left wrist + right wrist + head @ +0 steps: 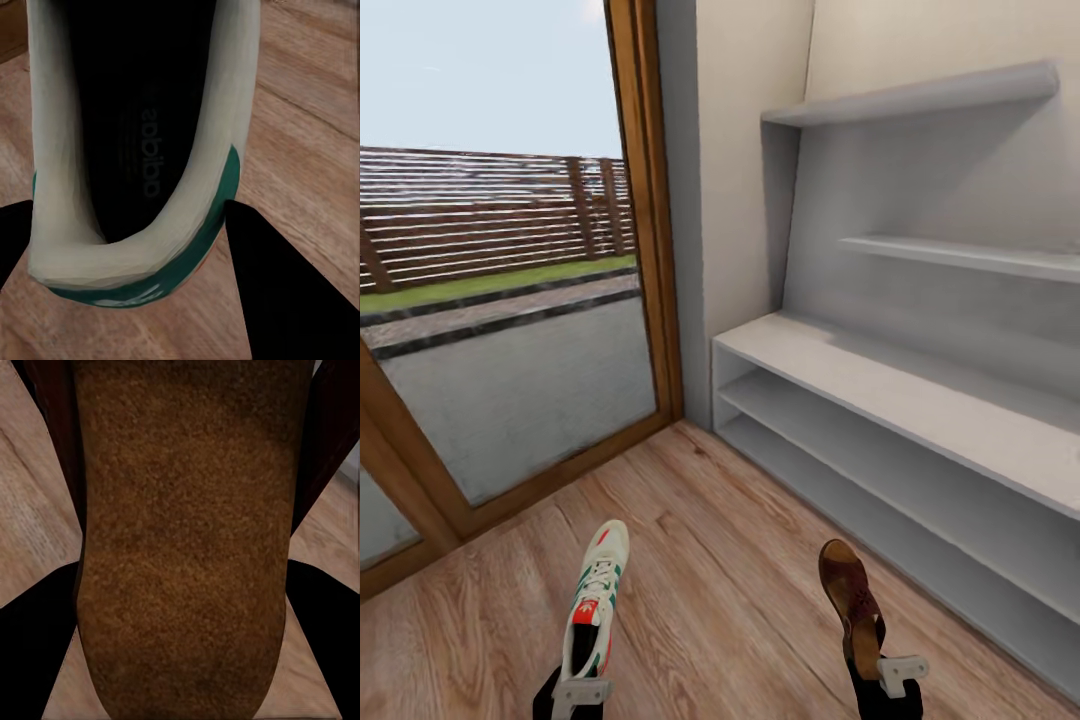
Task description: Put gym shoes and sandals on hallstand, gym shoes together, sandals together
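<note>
Wood-grain corridor floor (720,560) ran up to a tall glass door (510,300) in a brown frame, with a slatted fence (480,215), a strip of grass and grey paving beyond it. Against the pale wall stood one hallstand (920,400), pale grey, with two open lower tiers under a flat top and two staggered shelves on its tall back panel; all its levels that could be seen were bare.

One gym shoe (597,600) showed, white with green side stripes and a red-orange tongue patch, held by the heel in the left hand (580,690) above the floor, toe pointing away from the robot. From the left wrist camera the gym shoe (142,150) opened toward the lens, and the word "adidas" could be read on its dark insole; the two dark fingers (285,292) sat against either side of the heel, clamped on it.

One sandal (853,605) showed, dark reddish-brown, held at its heel end in the right hand (890,685), toe likewise pointing away, near the hallstand's lower front edge but apart from it. In the right wrist camera the sandal (180,532) was a rough brown footbed, with no writing legible, and black fingers (34,652) pressed at both sides, closed on it.
</note>
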